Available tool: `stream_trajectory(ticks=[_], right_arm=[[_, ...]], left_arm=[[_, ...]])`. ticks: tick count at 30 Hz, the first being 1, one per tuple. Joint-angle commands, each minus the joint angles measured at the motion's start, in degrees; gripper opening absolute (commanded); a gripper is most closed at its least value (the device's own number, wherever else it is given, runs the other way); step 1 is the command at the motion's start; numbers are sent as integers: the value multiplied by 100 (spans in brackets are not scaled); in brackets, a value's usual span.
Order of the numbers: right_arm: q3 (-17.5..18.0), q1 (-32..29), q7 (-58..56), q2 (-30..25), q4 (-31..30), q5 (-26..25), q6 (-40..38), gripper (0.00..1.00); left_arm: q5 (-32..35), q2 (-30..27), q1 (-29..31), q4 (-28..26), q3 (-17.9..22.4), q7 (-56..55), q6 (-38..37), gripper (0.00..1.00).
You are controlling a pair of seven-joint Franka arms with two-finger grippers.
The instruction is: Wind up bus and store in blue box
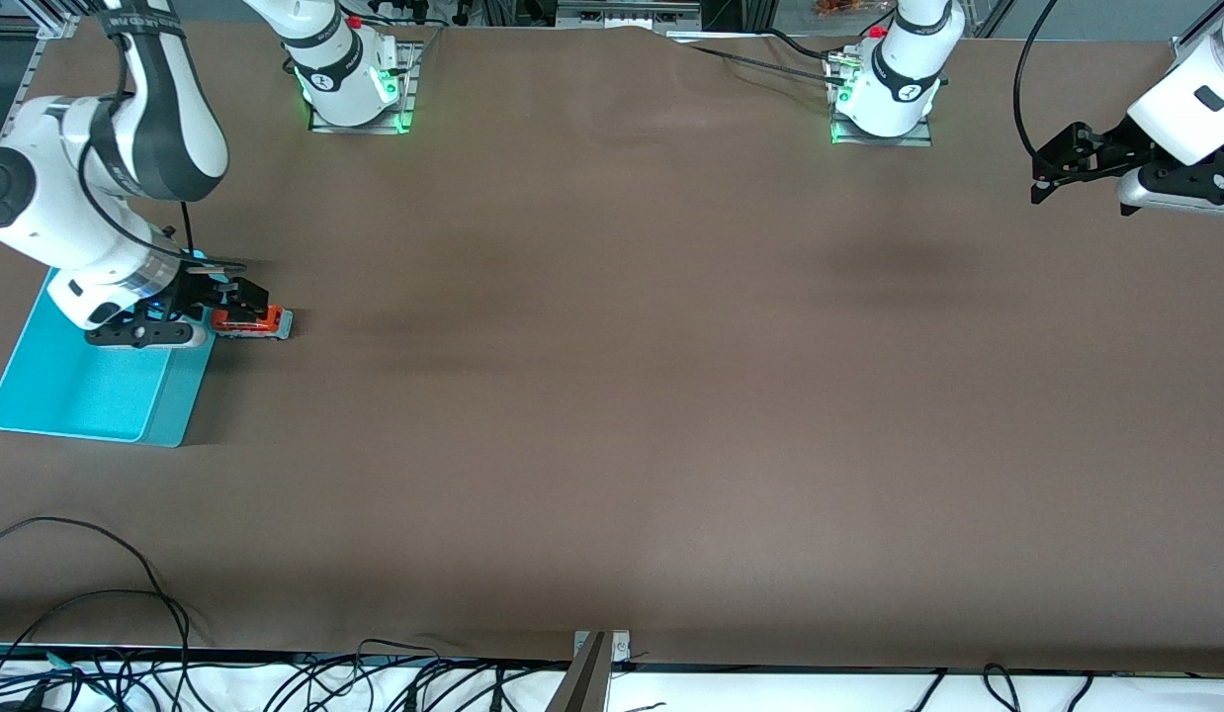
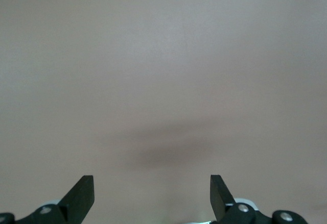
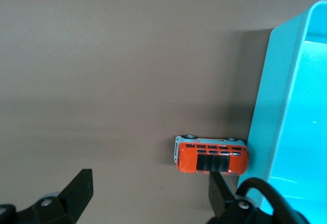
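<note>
The bus [image 1: 248, 321] is a small orange-red toy with a dark roof panel. It lies on the brown table right against the outer wall of the blue box [image 1: 173, 396], at the right arm's end. In the right wrist view the bus [image 3: 212, 157] touches the cyan wall of the blue box [image 3: 276, 106]. My right gripper [image 1: 232, 297] hovers high over the bus, open, and the bus sits by one fingertip [image 3: 218, 191] rather than between the two. Nothing is held by the right gripper [image 3: 150, 184]. My left gripper [image 1: 1055, 170] waits open over bare table [image 2: 152, 188].
The blue box holds nothing that shows; the right arm's wrist [image 1: 108, 287] covers its end nearest the bases. Both arm bases [image 1: 355, 89] [image 1: 884, 99] stand along the table's edge farthest from the camera. Loose black cables [image 1: 98, 593] lie at the front edge.
</note>
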Motion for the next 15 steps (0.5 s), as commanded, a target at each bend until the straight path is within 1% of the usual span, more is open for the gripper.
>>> stream_trajectory(ticks=[1,4,11,13,15], right_arm=[[93,-196,52,-144,-629,16,642,100],[93,-258,52,-109,-770,25,669,100],[84,-337,69,128,-823,60,704,100],[67,-337,331,190,-840,60,704,100],[67,-407,901,234,-875,51,774,100]], left_arm=[[-124,119,33,297,-3,-185,-164,100],[-124,111,33,306,-3,-194,-164,100],[-132,111,24,323,-29,-273,-164,100],[-132,111,33,323,-3,-265,-164,100],[-132,111,33,323,-3,-273,-164,100]])
